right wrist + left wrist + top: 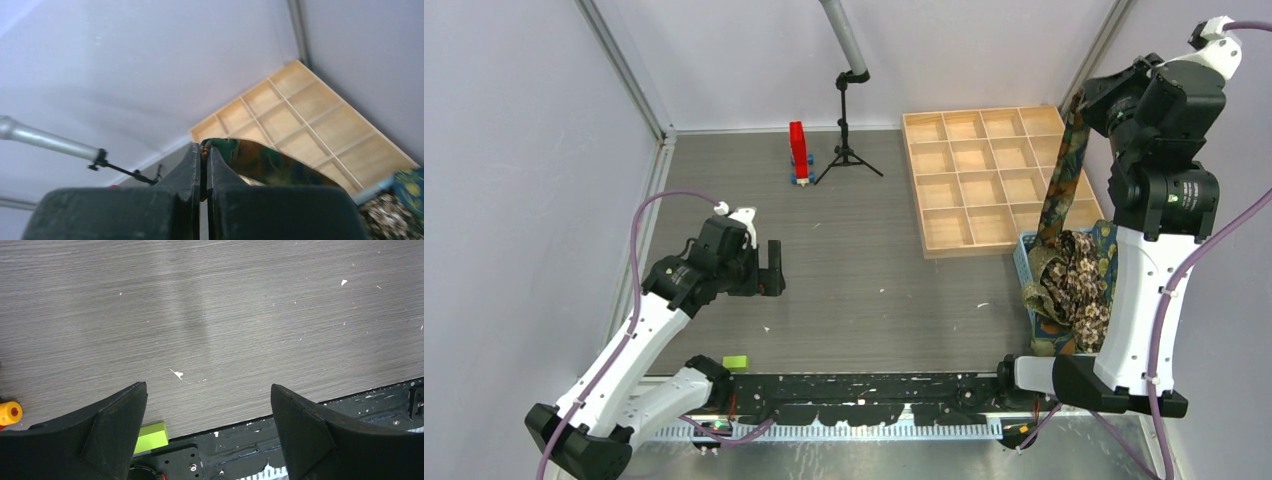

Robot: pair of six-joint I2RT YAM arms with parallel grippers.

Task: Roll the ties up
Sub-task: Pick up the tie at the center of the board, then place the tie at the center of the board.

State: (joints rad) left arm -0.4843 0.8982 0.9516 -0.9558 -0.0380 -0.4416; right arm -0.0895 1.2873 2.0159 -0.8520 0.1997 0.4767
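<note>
My right gripper (1081, 103) is raised high at the right, shut on the end of a dark tie (1060, 180) with a teal and orange pattern. That tie hangs down from the fingers into the light blue basket (1024, 262). In the right wrist view the tie (270, 162) leaves the pinched fingertips and trails to the right. More ties (1079, 285), one spotted brown and one navy with yellow, lie heaped in the basket. My left gripper (775, 266) hovers open above the left part of the table, with only bare tabletop between its fingers (125, 410).
A wooden compartment tray (979, 175) lies at the back right, next to the basket. A red block stack (799, 152) and a small black tripod (846, 140) stand at the back centre. A green block (735, 361) sits at the table's near edge, by the left arm's base.
</note>
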